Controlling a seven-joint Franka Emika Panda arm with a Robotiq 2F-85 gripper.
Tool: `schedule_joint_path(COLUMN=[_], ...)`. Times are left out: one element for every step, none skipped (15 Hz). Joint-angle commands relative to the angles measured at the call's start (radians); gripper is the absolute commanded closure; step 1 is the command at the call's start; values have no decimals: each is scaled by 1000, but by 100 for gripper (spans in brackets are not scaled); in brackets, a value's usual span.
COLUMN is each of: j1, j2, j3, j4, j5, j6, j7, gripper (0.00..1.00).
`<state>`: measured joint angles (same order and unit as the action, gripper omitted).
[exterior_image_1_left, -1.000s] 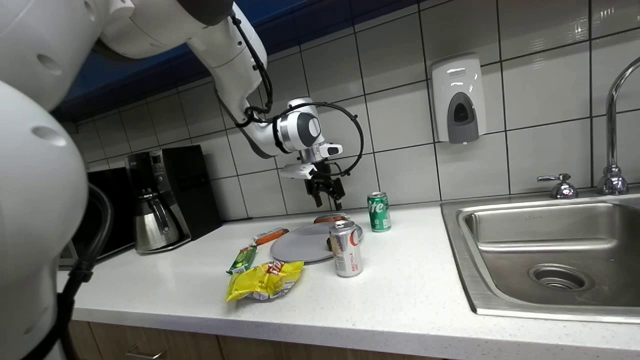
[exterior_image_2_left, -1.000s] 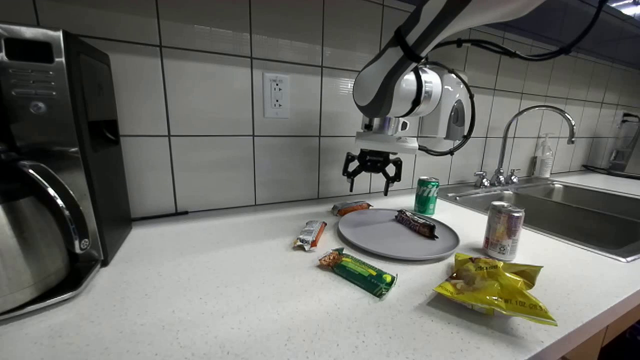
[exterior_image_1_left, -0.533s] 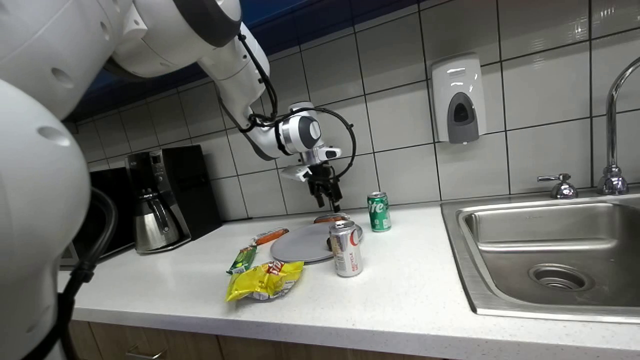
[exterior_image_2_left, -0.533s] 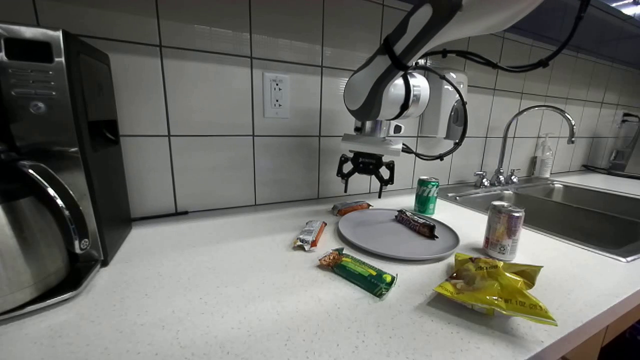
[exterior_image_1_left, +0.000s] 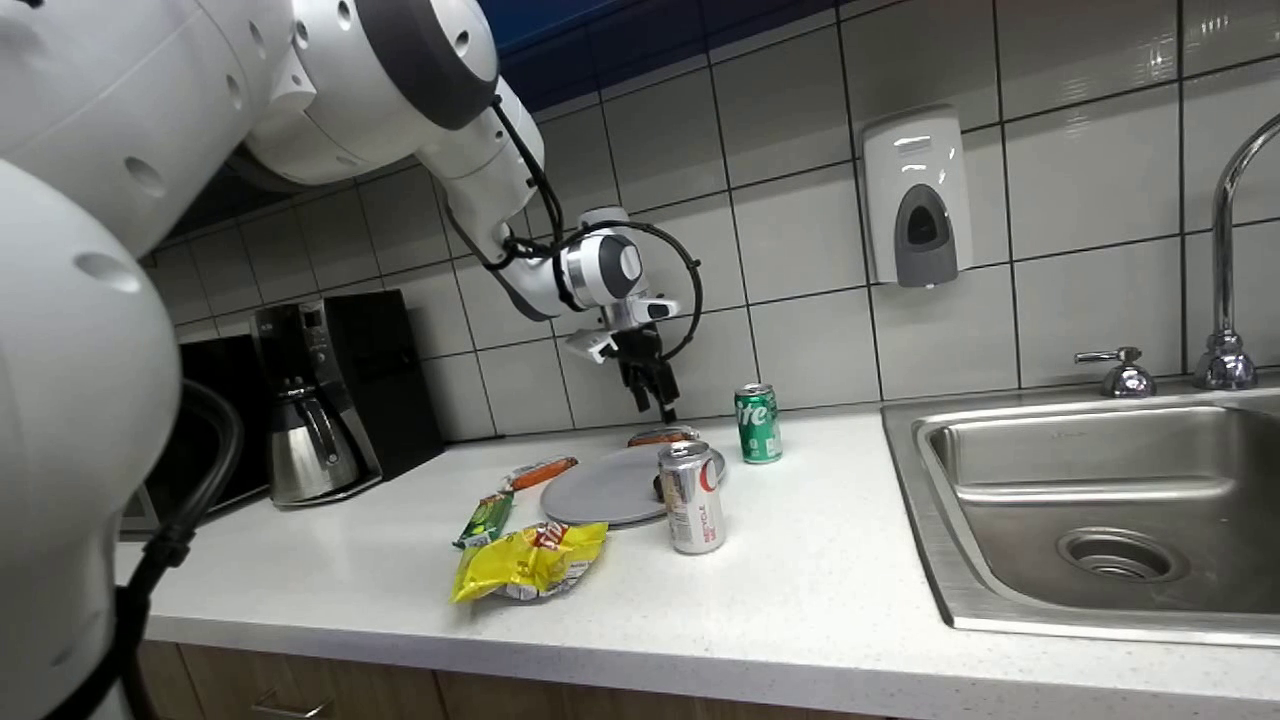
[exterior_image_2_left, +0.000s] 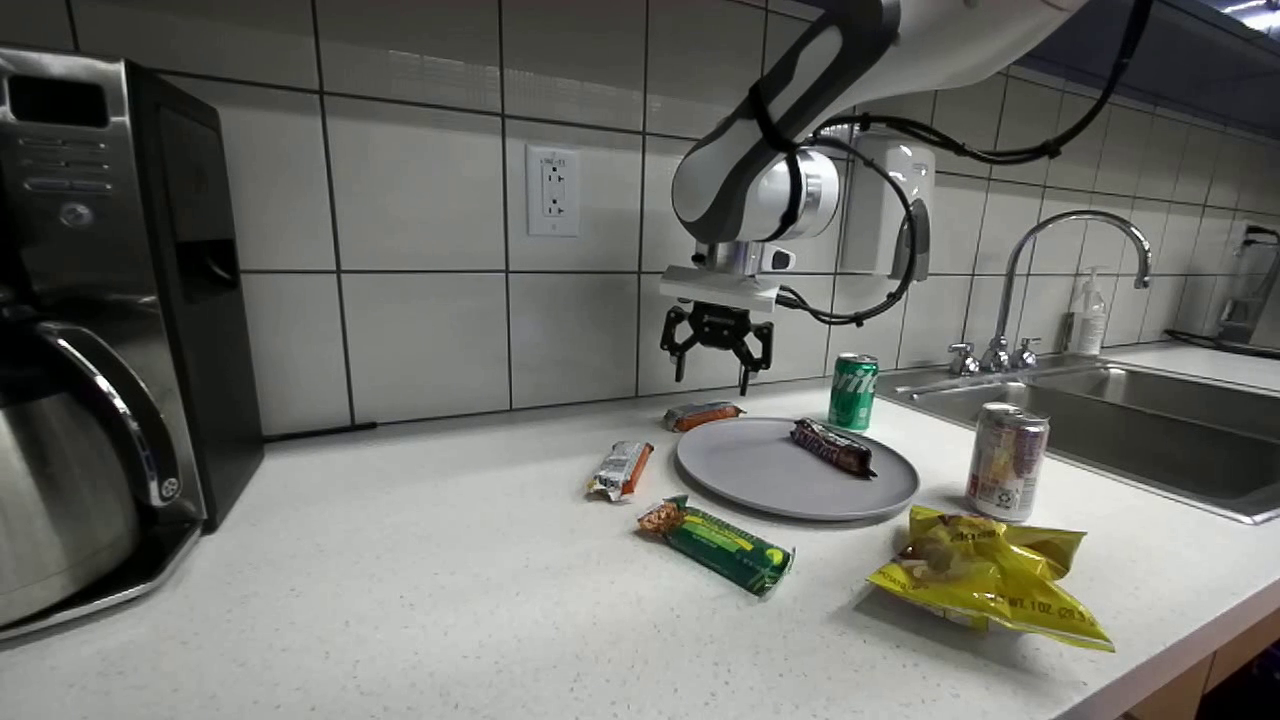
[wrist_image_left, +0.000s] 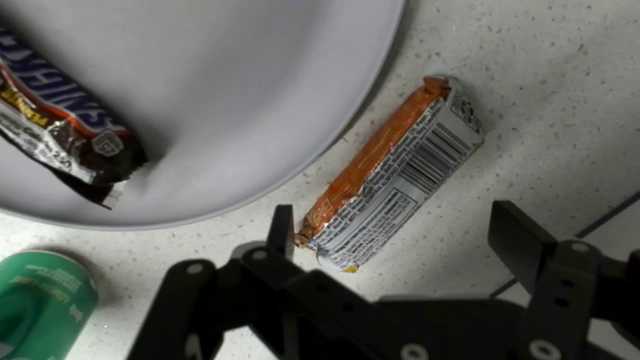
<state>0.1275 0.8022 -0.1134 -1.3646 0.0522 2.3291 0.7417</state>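
- Black two-fingered gripper (exterior_image_2_left: 712, 384): released, fingers spread wide, hung in mid-air.
- Oblong silver-and-orange foil-wrapped bar (wrist_image_left: 390, 180): lay beneath the gripper on the speckled white counter (exterior_image_2_left: 400, 560), just beside the round grey plate (exterior_image_2_left: 745, 470) (small print showed in the wrist view).
- Brown-wrapped oblong candy bar (wrist_image_left: 65, 120): rested on the plate.
- Green cylindrical metal can (exterior_image_2_left: 852, 392): stood upright near the plate, apart from the gripper.

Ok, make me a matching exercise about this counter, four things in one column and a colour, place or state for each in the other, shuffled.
1. Hand
2. Snickers bar
3. Sprite can
4. Potato chip bag

A. lying on the grey plate
B. mostly yellow
C. green, standing upright
D. open, above the counter

Pairs: 1-D, 2-A, 3-C, 4-B
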Motion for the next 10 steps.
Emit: schedule_joint_path(j1=[-1, -1, -1, -1, -1, -1, -1, -1, 1, 9], j2=[1, 2, 2, 2, 2, 2, 2, 2, 4, 9], j3=[3, 3, 3, 3, 3, 3, 3, 3, 1, -8], j4=[6, 8, 9, 9, 10, 10, 10, 10, 15, 21], j5=[-1, -1, -1, -1, -1, -1, -1, -1, 2, -3], j6=[-3, -3, -3, -3, -3, -3, -3, -3, -2, 0], j7=[0, 0, 0, 0, 0, 0, 0, 0, 14, 33], gripper=[0, 0, 0, 0, 0, 0, 0, 0, 0, 0])
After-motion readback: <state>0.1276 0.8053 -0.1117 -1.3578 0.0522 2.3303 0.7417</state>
